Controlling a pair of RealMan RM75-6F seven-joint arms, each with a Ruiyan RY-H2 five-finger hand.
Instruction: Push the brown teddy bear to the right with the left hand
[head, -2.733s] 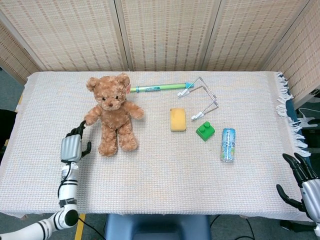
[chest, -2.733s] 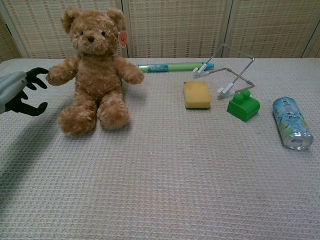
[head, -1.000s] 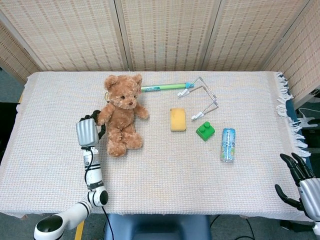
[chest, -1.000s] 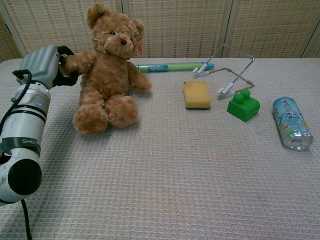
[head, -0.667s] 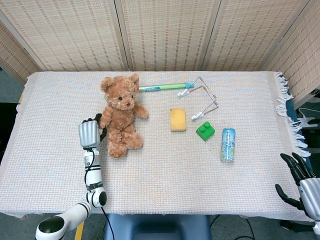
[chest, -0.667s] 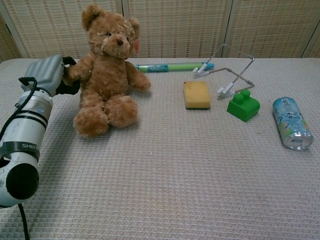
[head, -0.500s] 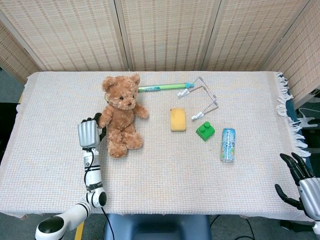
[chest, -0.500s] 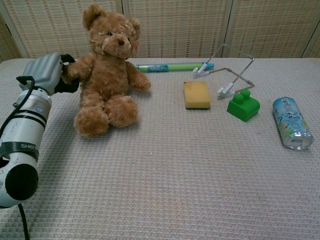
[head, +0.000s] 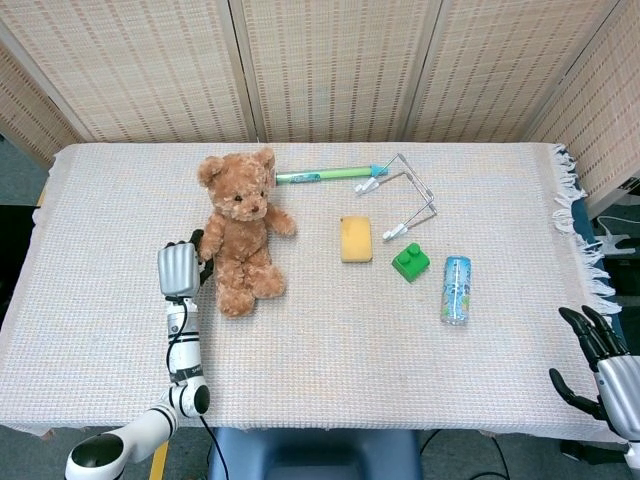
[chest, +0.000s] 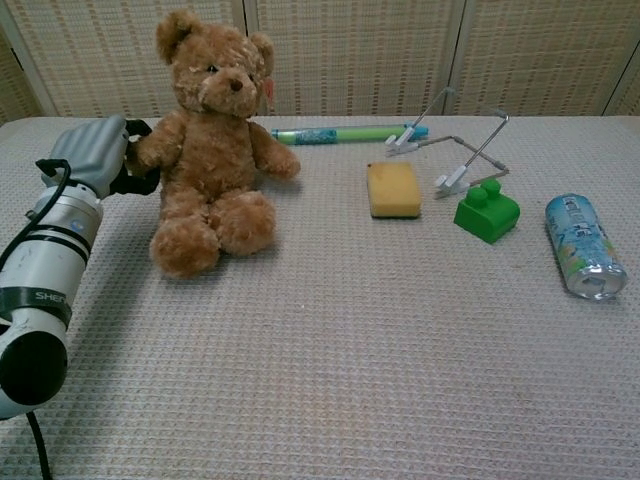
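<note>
Brown teddy bear (head: 238, 232) sits upright on the left-centre part of the worktop (head: 320, 350), legs toward the front edge, small tag by its ear. Left hand (head: 178, 268) is just beside the bear's outstretched arm on the bear's own right side in both views; back of hand faces the cameras, dark fingers (chest: 135, 180) curl forward against the bear's paw, touching it; it holds nothing, looks like pressing contact, not a grasp. Forearm runs down to the front-left corner. Right hand (head: 600, 372) hangs off the front-right edge of the worktop, fingers apart, holding nothing, well apart from everything. Behind the bear, a green pen-like tube (head: 318, 176) lies lengthwise near the back edge, one end close to the bear's head. A wire-frame stand with white clips (head: 405, 196) is at the tube's right end. Yellow sponge (head: 355, 239) lies right of the bear, apart from it. Green toy brick (head: 410, 262) sits just right of the sponge. Blue drink can (head: 456, 289) lies on its side further right, nearer the front.
</note>
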